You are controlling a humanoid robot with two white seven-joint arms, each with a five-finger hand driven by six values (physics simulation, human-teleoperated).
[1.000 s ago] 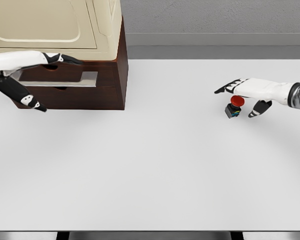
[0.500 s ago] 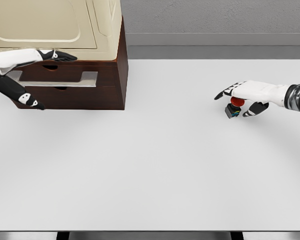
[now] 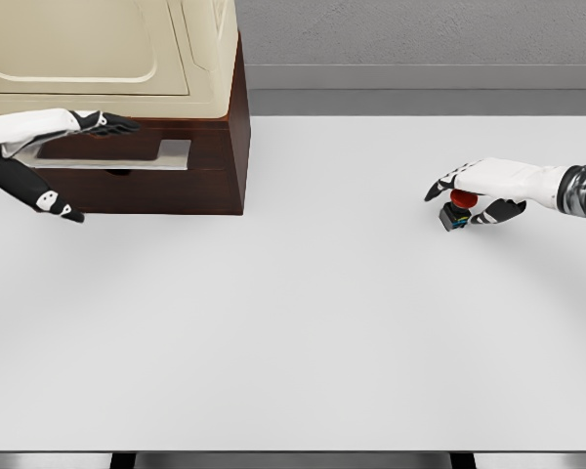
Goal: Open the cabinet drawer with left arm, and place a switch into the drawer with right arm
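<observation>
Switch (image 3: pixel 456 212) on white table (image 3: pixel 303 322), under right robot hand (image 3: pixel 477 191), fingers curled around it

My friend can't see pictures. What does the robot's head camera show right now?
A white robot's right hand curls over a small red-topped switch on a white table. Far left, its left hand reaches to the brown cabinet by the slightly open drawer.

White table (image 3: pixel 303 322) – carries cabinet (image 3: pixel 176 117) and switch (image 3: pixel 456 211).
</observation>
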